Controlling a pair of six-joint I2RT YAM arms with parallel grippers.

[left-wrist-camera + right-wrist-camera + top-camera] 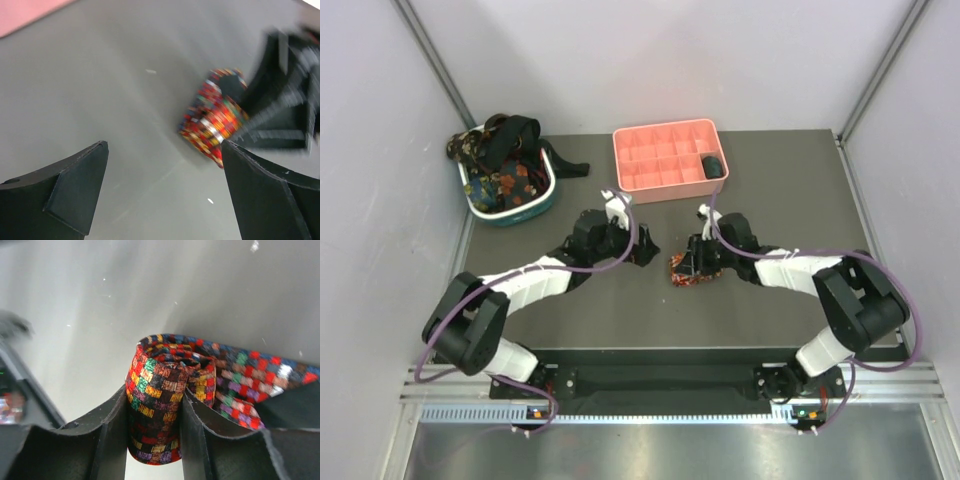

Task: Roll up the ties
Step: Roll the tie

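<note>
my right pincer (155, 427) was clenched on the plaid tie (160, 385). the rolled coil stood wedged between my two fingers (107, 440), one spiral end facing the wrist camera, and the fabric filled the whole gap. a loose tail of the same tie ran off the coil to the right, past the outer side of one finger. from above, the roll showed as a small red patch just under that pincer, near the middle of the desk (770, 200). i could not tell whether it touched the surface.

my left pincer (642, 250) hung released, jaws wide apart, with nothing between them. it sat just beside the roll on its left, apart from it. in the left wrist view the roll lay ahead and to the right of the gap, blurred.

further out, toward the far edge, the pink tray (665, 190) held one dark rolled bundle (713, 166) in a right-hand compartment. at the far left corner the teal-and-white basket (510, 212) was heaped with other ties (505, 150), dark and floral. one black end trailed over its rim onto the desk.
</note>
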